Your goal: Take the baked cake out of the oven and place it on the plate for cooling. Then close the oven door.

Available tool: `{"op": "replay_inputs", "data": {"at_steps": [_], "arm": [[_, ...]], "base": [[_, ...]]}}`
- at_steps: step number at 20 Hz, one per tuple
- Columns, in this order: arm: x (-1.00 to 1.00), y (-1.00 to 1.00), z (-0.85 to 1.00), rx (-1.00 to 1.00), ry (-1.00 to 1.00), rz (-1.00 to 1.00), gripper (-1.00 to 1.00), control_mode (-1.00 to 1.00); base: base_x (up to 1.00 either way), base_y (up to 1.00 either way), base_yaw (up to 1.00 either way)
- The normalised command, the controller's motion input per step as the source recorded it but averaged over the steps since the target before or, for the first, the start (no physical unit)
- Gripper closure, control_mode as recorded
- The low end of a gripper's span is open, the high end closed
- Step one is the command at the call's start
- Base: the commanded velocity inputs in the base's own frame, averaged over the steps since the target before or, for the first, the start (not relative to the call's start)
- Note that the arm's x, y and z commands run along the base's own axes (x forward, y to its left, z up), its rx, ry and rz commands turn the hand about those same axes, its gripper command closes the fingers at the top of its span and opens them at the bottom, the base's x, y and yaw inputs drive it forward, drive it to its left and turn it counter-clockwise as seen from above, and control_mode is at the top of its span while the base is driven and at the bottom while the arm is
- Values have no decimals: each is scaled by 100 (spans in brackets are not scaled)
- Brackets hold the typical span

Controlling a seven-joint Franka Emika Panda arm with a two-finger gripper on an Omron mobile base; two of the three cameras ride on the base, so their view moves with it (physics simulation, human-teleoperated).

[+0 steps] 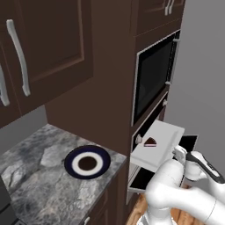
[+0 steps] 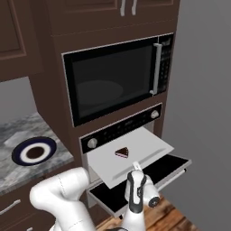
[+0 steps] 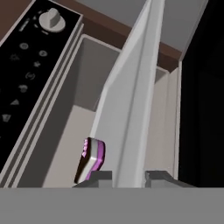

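Observation:
The oven (image 2: 122, 127) stands with its door (image 2: 173, 168) dropped down flat. A pale grey tray (image 2: 144, 146) is slid out over the door. On it sits the small dark cake wedge (image 2: 121, 153), which also shows on the tray in the left base view (image 1: 150, 142) and close up in the hand view (image 3: 91, 159). My gripper (image 2: 135, 169) is at the tray's front edge (image 1: 179, 152), well short of the cake. In the hand view the tray (image 3: 131, 109) runs edge-on between my fingertips (image 3: 95, 178), and the gripper (image 3: 127, 177) looks shut on it. The navy-rimmed plate (image 1: 72, 161) lies bare on the counter to the left (image 2: 18, 153).
A black-glass microwave (image 2: 113, 85) sits directly above the oven. The grey marbled counter (image 1: 35, 184) runs left of the oven column, under dark wood cabinets (image 1: 52, 44). A grey wall (image 2: 203, 90) lies to the right, and wood floor (image 2: 167, 216) below the door.

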Motion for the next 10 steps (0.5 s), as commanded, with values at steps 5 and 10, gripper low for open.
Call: {"op": "replay_inputs", "data": {"at_steps": [5, 10], "arm": [[-70, -100, -40, 0, 9, -11, 100, -100], [-39, -100, 25, 0, 12, -4, 100, -100]], "base": [[0, 0, 0], [0, 0, 0]]}}
